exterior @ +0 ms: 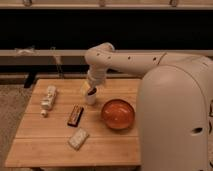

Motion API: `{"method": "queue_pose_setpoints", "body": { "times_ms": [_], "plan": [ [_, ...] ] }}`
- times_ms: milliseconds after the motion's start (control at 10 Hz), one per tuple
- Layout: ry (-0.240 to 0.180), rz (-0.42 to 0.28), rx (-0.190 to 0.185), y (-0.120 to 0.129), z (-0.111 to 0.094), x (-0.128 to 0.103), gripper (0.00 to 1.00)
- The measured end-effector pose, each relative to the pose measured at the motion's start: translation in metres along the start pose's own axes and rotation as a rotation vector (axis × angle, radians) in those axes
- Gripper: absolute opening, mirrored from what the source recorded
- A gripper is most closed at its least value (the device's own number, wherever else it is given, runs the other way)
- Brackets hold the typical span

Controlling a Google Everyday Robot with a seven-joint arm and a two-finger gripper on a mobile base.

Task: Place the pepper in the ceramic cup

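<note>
You saw the pincer [92, 90] near the middle of the frame, hanging right over the ceramic cup [90, 98]; the white arm [125, 62] came in from the big white robot body [175, 120] on the right side and bent down to it. A small dark thing sat at the tip of the pincer, just at the mouth of the cup; that looked like the pepper [92, 91], though you could not tell if it was gripped or already resting in the cup; I cannot tell if the pincer was clenched or let go.

The cup stood upright on the wooden table [50, 145], in the upper middle part of it; the orange bowl [118, 113] sat just to the right of the cup and a bit lower in the frame. The flat brown bar [75, 115] lay to the lower left of the cup; a pale packet [78, 138] lay below the bar; a white bottle [48, 97] lay at the left side of the table.
</note>
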Motion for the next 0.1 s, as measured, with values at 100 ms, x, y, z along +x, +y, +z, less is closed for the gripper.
{"method": "queue_pose_setpoints", "body": {
  "times_ms": [100],
  "plan": [
    [0.0, -0.003, -0.002, 0.0024, 0.0, -0.0013, 0.8]
  ]
}}
